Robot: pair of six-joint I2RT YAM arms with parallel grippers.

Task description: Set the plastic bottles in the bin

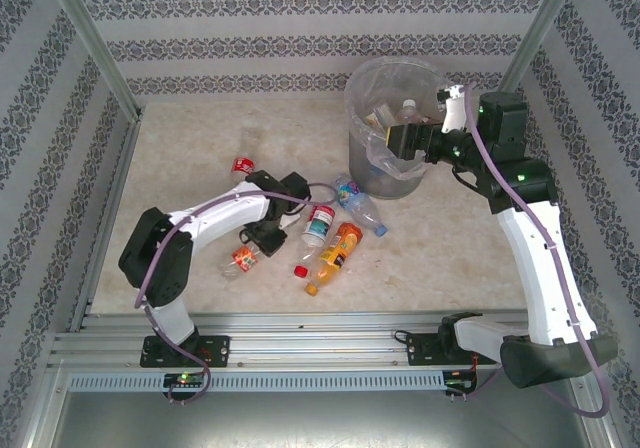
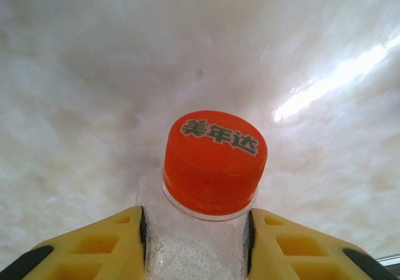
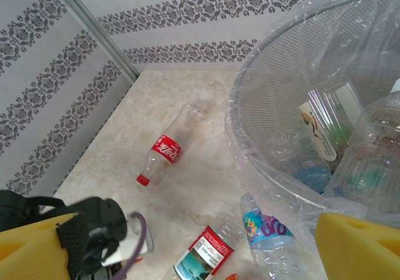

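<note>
Two yellow pads [image 2: 94, 245] of the left gripper [image 2: 197, 233] clench the neck of a clear plastic bottle with an orange-red cap [image 2: 214, 161], low over the pale table [image 1: 180, 148], well left of the grey bag-lined bin [image 1: 372, 163]. Lift steadily, holding under the cap's collar. The right gripper [image 1: 405, 146] hangs released by the rim. The bottle's body and label are cut off.

One bin [image 1: 385, 173], four plastic bottles [image 1: 335, 253] lying on the table [image 1: 450, 258], at least two more inside.
</note>
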